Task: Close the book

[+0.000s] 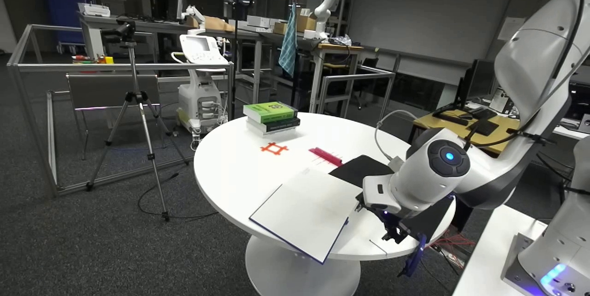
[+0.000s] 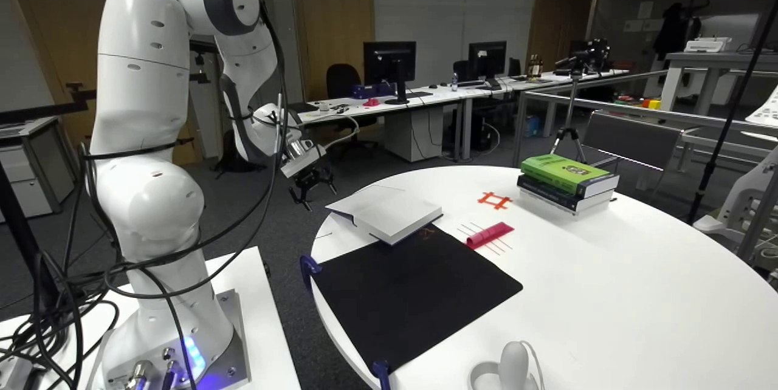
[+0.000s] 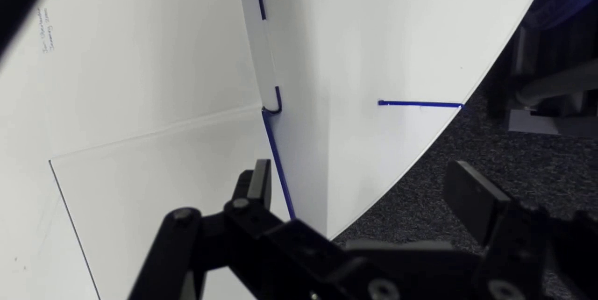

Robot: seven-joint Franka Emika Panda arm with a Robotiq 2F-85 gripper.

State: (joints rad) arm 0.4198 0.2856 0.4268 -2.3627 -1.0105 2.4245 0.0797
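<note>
The book (image 1: 299,215) lies open on the white table (image 1: 226,162), white pages up, and also shows in an exterior view (image 2: 398,214). Thin dark blue cover edges show; the cover's outer face and pale patch are hidden underneath. One cover half reaches past the table's rim. In the wrist view the open book (image 3: 154,57) fills the left side, with a blue edge near the middle. My gripper (image 3: 359,169) is open and empty. One finger appears over the cover half beside its blue edge, the other over the floor. Both exterior views show the gripper (image 1: 375,222) (image 2: 319,197) beside the book, above the table's rim.
A flat black sheet (image 2: 419,299) lies beside the book, with blue clamps (image 2: 310,265) at the rim. A pink-red holder (image 1: 326,155), an orange frame shape (image 1: 274,148) and a stack of books (image 1: 272,118) stand farther off. A white device (image 2: 513,366) sits on the table.
</note>
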